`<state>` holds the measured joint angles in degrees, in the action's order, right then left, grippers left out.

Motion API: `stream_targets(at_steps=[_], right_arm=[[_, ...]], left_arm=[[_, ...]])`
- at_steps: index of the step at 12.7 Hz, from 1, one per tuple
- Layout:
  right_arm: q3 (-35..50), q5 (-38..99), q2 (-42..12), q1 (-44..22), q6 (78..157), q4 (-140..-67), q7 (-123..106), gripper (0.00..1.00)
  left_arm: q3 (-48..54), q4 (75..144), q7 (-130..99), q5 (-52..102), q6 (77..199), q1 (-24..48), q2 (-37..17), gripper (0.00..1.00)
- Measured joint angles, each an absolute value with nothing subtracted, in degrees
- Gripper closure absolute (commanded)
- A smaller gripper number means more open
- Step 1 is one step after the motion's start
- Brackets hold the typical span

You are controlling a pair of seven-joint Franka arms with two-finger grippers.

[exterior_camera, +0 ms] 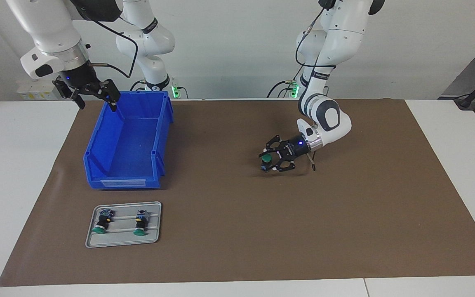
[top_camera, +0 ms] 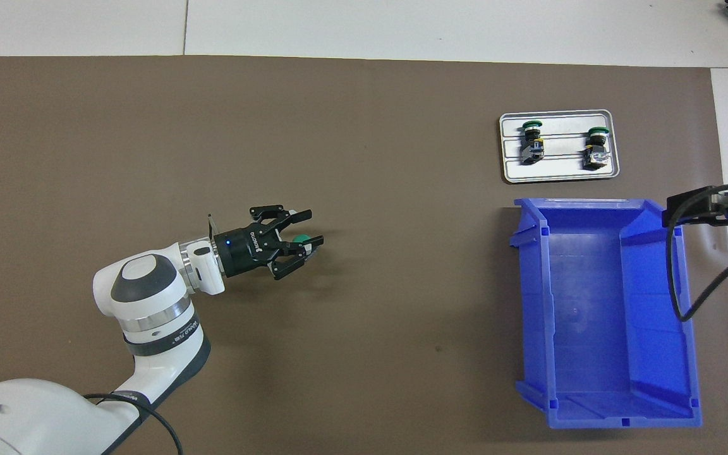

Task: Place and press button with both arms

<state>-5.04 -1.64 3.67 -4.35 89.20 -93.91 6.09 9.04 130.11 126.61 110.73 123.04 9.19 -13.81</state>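
Green-capped button (exterior_camera: 266, 158) loose on brown mat under open left tool (exterior_camera: 271, 161); right tool (exterior_camera: 95, 95), fingers apart, waits above bin (exterior_camera: 128, 144).

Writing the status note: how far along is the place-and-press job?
Done: one button is set down on the brown mat, free of the left pincer. In hand: lifting the left pincer away. Left: pressing the button. The right pincer waits open above the blue bin's rim. Two more buttons lie on the grey tray.
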Motion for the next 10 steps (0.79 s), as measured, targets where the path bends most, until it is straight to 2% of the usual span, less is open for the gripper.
stream_targets(at_steps=[6,10], right_arm=[[-5.04,-1.64,3.67,-4.35,89.20,-93.91,6.09,0.00],[-5.04,-1.64,3.67,-4.35,89.20,-93.91,6.09,0.00]], left_arm=[[9.45,123.41,105.76,110.73,133.90,9.50,-5.76,0.42],[9.83,120.66,98.61,105.29,139.55,10.44,-4.91,0.43]])
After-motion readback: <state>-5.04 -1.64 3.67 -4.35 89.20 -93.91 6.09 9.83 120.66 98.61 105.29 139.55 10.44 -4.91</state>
